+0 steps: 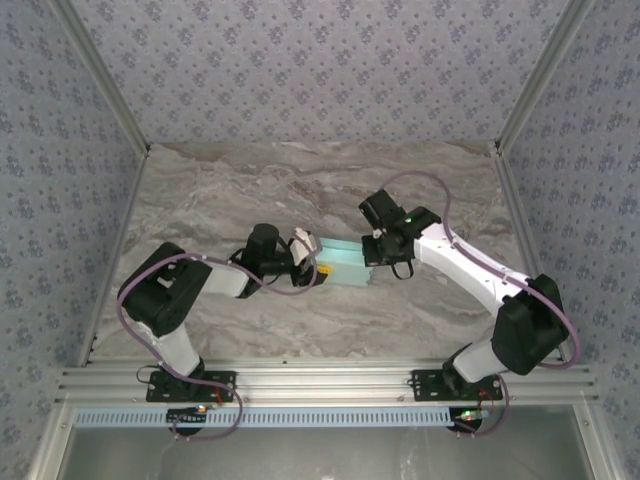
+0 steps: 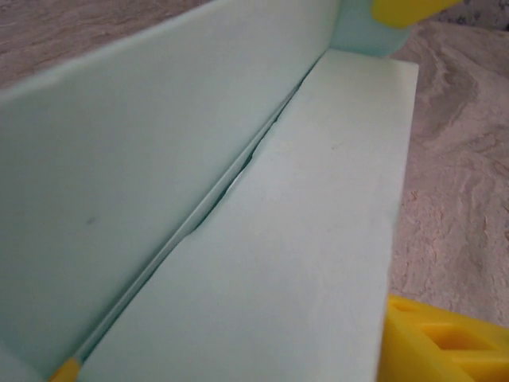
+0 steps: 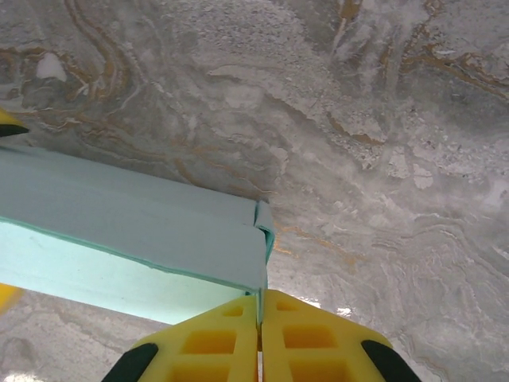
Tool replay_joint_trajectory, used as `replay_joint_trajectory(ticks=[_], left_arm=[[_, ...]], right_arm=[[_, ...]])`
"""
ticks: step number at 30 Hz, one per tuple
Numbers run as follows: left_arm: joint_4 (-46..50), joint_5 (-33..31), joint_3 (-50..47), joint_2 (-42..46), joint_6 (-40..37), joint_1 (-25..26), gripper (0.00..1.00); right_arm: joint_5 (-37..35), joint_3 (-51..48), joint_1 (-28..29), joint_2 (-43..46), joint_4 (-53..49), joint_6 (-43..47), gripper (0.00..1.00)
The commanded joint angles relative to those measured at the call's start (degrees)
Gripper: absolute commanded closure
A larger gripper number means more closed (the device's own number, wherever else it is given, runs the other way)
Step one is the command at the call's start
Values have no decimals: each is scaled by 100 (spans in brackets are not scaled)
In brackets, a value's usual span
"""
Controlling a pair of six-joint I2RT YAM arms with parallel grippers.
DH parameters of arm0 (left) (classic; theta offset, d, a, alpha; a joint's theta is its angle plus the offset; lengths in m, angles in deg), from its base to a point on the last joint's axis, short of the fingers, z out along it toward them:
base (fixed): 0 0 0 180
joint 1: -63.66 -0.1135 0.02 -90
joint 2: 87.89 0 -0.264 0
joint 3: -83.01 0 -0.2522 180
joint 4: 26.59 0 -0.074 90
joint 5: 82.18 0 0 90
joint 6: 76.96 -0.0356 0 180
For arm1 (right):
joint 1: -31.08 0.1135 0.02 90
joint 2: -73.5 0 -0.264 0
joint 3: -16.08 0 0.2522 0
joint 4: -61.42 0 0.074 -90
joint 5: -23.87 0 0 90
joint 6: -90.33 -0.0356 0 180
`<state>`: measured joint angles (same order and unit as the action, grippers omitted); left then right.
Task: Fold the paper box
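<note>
Grey marbled table inside wallpapered walls; the paper box lies near its middle, between my two arms. It looks mostly folded to me: long walls stand, one panel lies across, but a seam gapes, so tucking remains. The right gripper is pinched on the box's right end corner; the left gripper straddles the left end, jaws wide; whether they press, I cannot tell.

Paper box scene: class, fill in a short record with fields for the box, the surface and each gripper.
object: paper box, aqua card, partly folded, one long wall raised
surface: marble-patterned table
left gripper: jaws apart, straddling one end of the box
right gripper: shut on the card edge at the other end
layout: box lies between the two grippers
</note>
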<state>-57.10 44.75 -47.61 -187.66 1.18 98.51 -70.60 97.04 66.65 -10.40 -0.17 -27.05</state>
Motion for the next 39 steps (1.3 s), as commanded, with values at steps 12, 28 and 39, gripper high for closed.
replay_joint_trajectory(ticks=[12,28,39], left_arm=[[-291,-750,-213,152,-101,453,40],[-245,-757,-178,102,-411,460,40],[-38,-651,-204,106,-655,432,40]], right_arm=[[-95,58,149,-36,-168,-1063,85],[-203,-72,232,-200,-125,-1140,85],[-155,268,135,-147,-302,-917,94]])
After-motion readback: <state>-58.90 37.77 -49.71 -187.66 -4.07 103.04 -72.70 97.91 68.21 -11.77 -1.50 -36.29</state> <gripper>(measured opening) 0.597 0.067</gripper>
